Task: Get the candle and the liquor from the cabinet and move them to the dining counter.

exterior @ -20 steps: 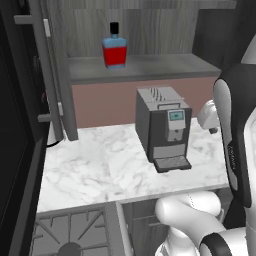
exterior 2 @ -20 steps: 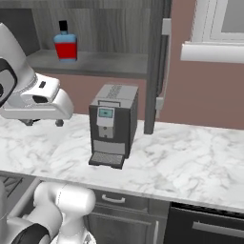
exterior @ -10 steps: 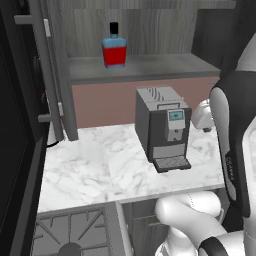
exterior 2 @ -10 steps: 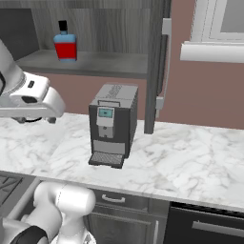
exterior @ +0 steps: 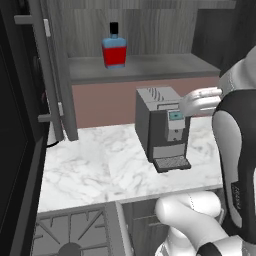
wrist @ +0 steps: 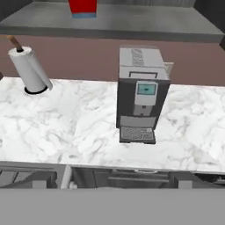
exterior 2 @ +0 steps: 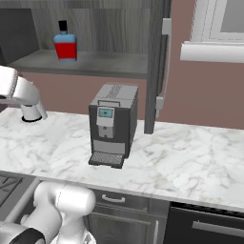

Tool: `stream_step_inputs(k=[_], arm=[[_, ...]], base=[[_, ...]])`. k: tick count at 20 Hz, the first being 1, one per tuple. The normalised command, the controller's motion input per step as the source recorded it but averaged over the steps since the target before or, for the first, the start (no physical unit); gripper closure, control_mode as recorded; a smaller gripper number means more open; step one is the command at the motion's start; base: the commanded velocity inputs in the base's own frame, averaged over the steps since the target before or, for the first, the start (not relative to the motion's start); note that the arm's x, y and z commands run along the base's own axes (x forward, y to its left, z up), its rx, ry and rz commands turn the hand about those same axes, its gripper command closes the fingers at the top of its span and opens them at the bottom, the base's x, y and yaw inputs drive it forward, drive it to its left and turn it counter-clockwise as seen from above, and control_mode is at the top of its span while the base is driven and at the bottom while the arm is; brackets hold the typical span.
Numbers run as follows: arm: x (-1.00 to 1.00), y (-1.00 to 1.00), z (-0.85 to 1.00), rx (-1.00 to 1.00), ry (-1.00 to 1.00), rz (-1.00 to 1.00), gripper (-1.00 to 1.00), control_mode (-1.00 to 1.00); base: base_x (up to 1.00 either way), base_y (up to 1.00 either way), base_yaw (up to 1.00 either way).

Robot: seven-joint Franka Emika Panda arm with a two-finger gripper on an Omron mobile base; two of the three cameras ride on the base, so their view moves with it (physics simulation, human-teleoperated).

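Note:
The liquor (exterior: 114,48) stands upright on the shelf of the open cabinet (exterior: 150,67), a blue bottle with a red band and a black cap. It also shows in the right base view as the liquor (exterior 2: 65,42), and its blue base appears at the top edge of the hand view as the liquor (wrist: 83,6). My gripper (exterior: 191,103) hangs well below and in front of the shelf, over the worktop by the coffee machine, open with nothing in it. The candle and the dining counter are out of view.
A grey coffee machine (exterior: 162,127) stands on the marble worktop (exterior: 95,165) under the cabinet. A white paper towel roll (wrist: 29,69) stands to its left by the wall. The open cabinet doors (exterior: 52,75) hang on either side. A stove (exterior: 65,235) lies lower left.
My hand has drawn back from the wall and moved left in the right base view, with the arm looming larger at the right of the left base view. The bottle and the coffee machine have not moved.

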Motion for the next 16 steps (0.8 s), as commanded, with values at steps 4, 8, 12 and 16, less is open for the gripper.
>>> stream_step_inputs(k=[4,8,12,16], arm=[[0.05,0.01,0.2,0.12,-0.21,0.06,-1.0,-1.0],[0.07,0.0,0.02,0.1,-0.18,0.1,-1.0,-1.0],[0.02,0.0,0.02,0.05,-0.23,0.08,-1.0,-1.0],[0.0,0.0,0.14,0.02,-0.27,0.04,-1.0,-1.0]], base=[[0.0,0.0,0.0],[0.0,0.0,0.0],[0.0,0.0,0.0],[0.0,0.0,0.0]])
